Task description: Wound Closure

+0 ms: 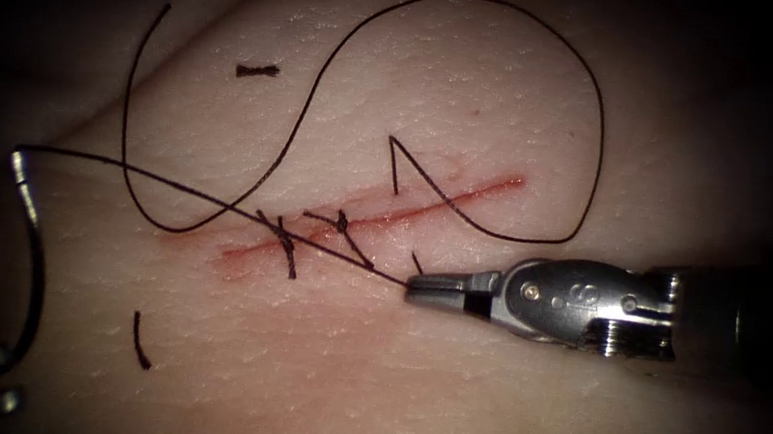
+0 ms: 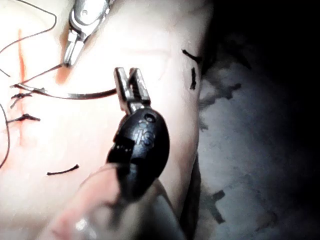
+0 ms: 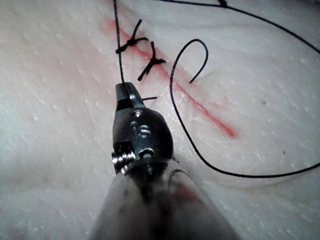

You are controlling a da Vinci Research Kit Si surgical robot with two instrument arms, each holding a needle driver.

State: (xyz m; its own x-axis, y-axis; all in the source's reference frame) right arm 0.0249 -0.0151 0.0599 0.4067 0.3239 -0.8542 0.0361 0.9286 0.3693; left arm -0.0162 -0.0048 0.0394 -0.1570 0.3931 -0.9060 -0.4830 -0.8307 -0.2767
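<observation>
Thread [image 1: 208, 194] is held taut in closed right tool [image 1: 427, 290] just right of the cut [image 1: 377, 216], running left across it to the needle [image 1: 34, 248], gripped near its end by left tool [image 2: 131, 87] (needle clear of tissue [image 1: 480, 412]).

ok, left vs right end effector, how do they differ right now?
Left end effector is shut on the needle near one end, left of the cut; right end effector is shut on thread, right of the cut. Both are shut; the needle lies out of the tissue.
</observation>
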